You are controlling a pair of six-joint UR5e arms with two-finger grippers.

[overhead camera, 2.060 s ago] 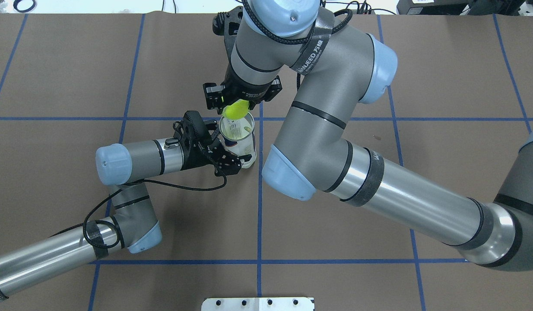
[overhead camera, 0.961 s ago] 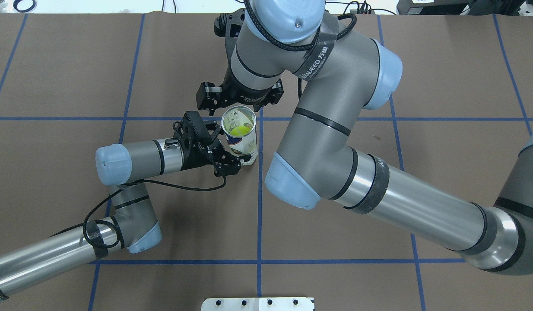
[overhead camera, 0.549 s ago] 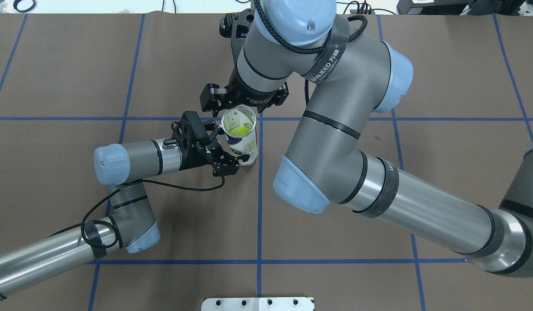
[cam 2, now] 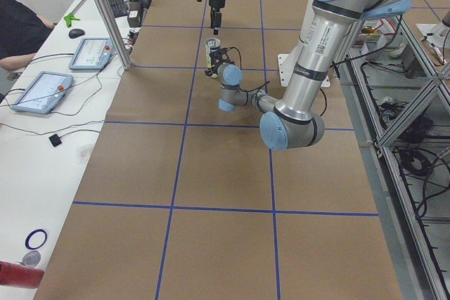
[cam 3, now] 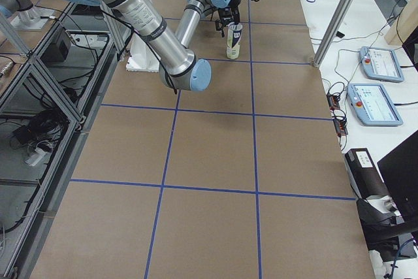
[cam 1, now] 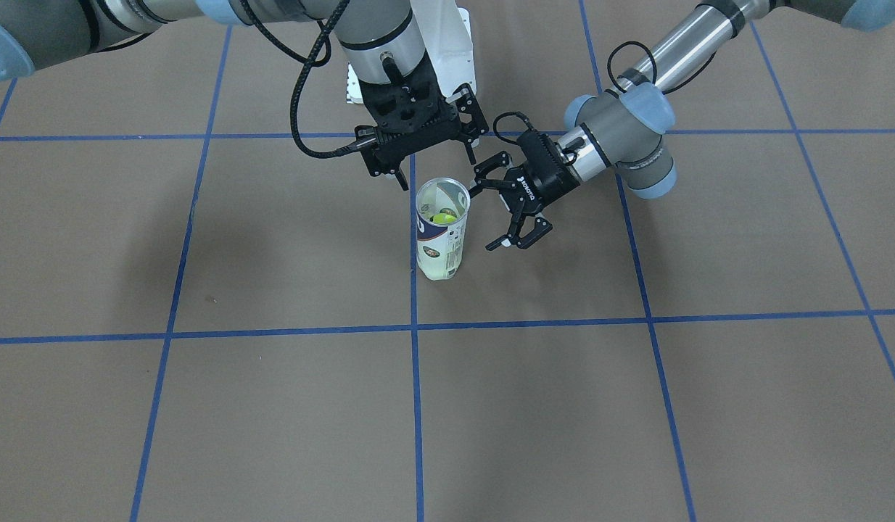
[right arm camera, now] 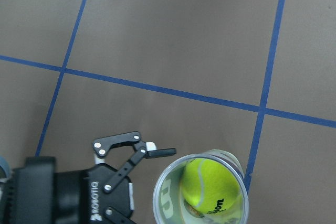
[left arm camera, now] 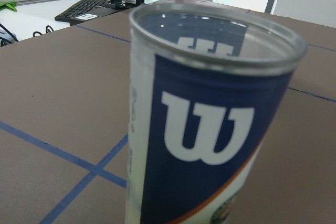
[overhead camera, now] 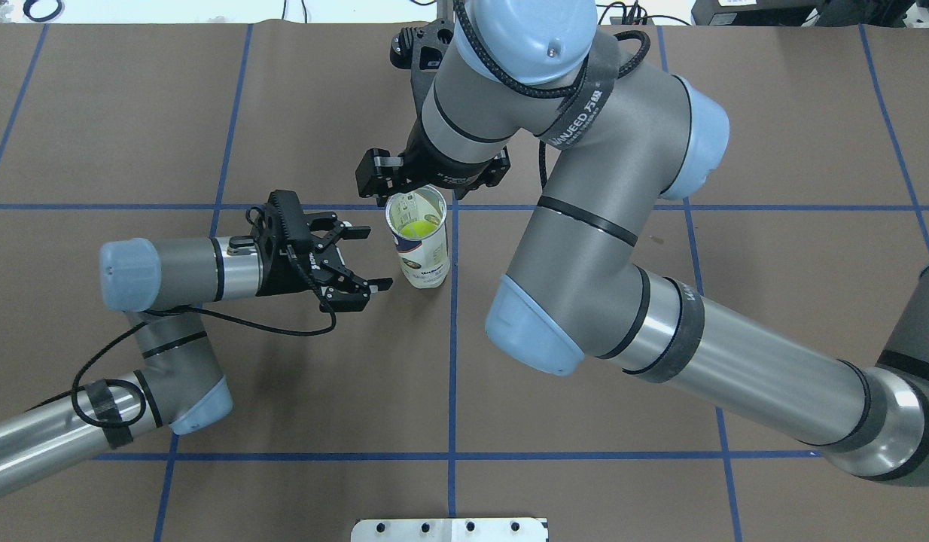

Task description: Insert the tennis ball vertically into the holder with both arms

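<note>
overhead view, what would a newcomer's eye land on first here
Most likely the clear can standing upright near the middle of the table, with a bright yellow-green tennis ball inside it. The right gripper hangs open just above the can's mouth, and the left gripper sits open beside the can, not touching it.

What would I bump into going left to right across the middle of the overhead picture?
Left arm's open black gripper → clear plastic tennis-ball can holding a yellow-green tennis ball → right arm's thick silver tube.
</note>
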